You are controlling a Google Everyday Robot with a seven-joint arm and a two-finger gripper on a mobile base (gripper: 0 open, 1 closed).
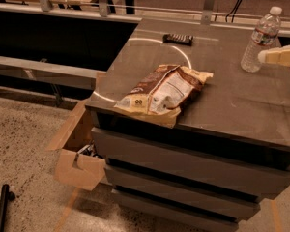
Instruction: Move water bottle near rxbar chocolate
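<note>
Water bottle stands at the right of the cabinet top, gripper just beside it

Water bottle (261,39) is upright on the dark cabinet top (232,100), near its far right corner. It is clear and ribbed, with a white cap and a thin label band around the upper part.

The gripper (264,57) reaches in from the right edge of the view as a pale cream piece lying roughly level. Its tip is at the lower half of the bottle, on the bottle's right side. It looks to be touching the bottle or just short of it; which one cannot be told. Most of the gripper is cut off by the edge of the view, so whether it is released or clenched cannot be told either.

The chocolate bar (178,39), flat in a dark wrapper, lies near the far edge of the top, well apart from the bottle and to its left. A large brown and cream snack bag (162,93) lies nearer the front left corner, between neither of them.

Below the top are closed drawer fronts (183,166). An open cardboard box (79,166) stands on the speckled floor against the cabinet's left side.
</note>
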